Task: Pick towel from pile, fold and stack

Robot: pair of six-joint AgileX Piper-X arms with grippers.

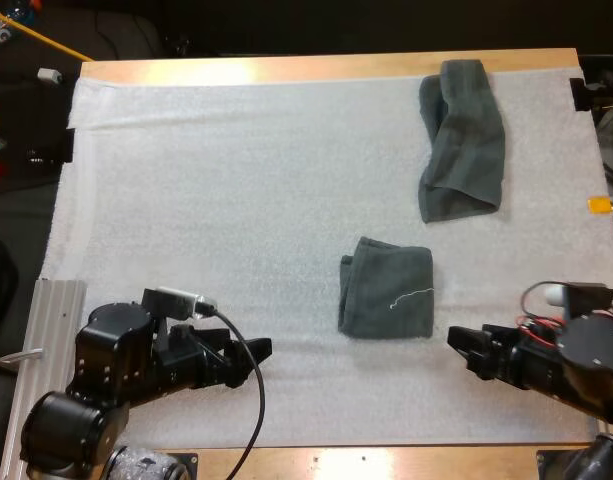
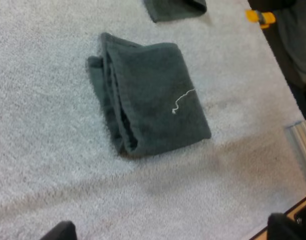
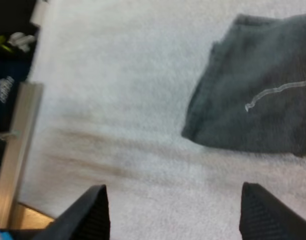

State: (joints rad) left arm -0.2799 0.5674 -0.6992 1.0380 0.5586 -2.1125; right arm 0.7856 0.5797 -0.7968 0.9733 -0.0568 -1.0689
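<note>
Terrycloth, dark grey-green and nubby, lies in two places on the mat, a white terry cloth with a fluffy pile spread over the wooden table. The folded towel is a thick, nearly square pad with rounded, layered edges down its left side and a loose pale thread curling across its top. It lies flat on the near half of the mat, between my two grippers and closer to the right one. The loose towel lies long and rumpled at the mat's far right, doubled over itself in soft creases, well apart from the folded towel. My left gripper hangs high over the mat, left of the folded towel, its black fingers released, spread wide and clear of the cloth. My right gripper sits just right of the folded towel, pointing at it, fingers likewise apart and grasping nothing. A ribbed aluminium rail runs beside the mat's near left edge.
</note>
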